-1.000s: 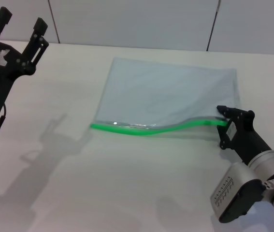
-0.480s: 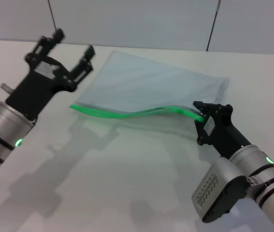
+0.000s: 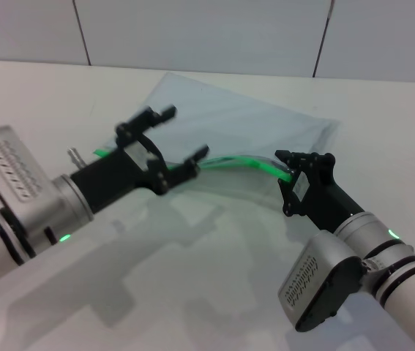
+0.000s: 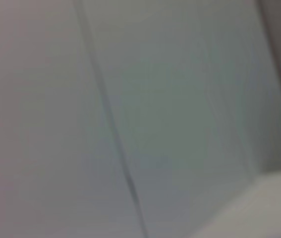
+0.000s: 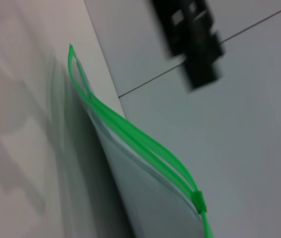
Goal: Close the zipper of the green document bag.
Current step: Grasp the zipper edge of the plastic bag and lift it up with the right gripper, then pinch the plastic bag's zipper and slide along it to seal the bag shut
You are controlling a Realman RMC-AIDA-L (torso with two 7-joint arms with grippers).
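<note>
Zipper [image 3: 247, 160], a thin bright green plastic strip, arcs across the frame's centre along the lifted near edge of the large flat translucent pale blue-grey document bag [image 3: 258, 131]. Clamped on the zipper's end at centre right, the right gripper [image 3: 292, 173] should keep the strip taut. Left of centre, the left gripper [image 3: 169, 146], fingers spread, should pinch the small slider [image 5: 197, 199] before pulling.

Pale blue-grey document bag [image 3: 244, 124] — bright green zipper [image 3: 244, 161] — white table [image 3: 214, 285].

A plain white table [image 3: 214, 292] carries the pale blue-grey document bag [image 3: 251, 128], lying near its back edge.
</note>
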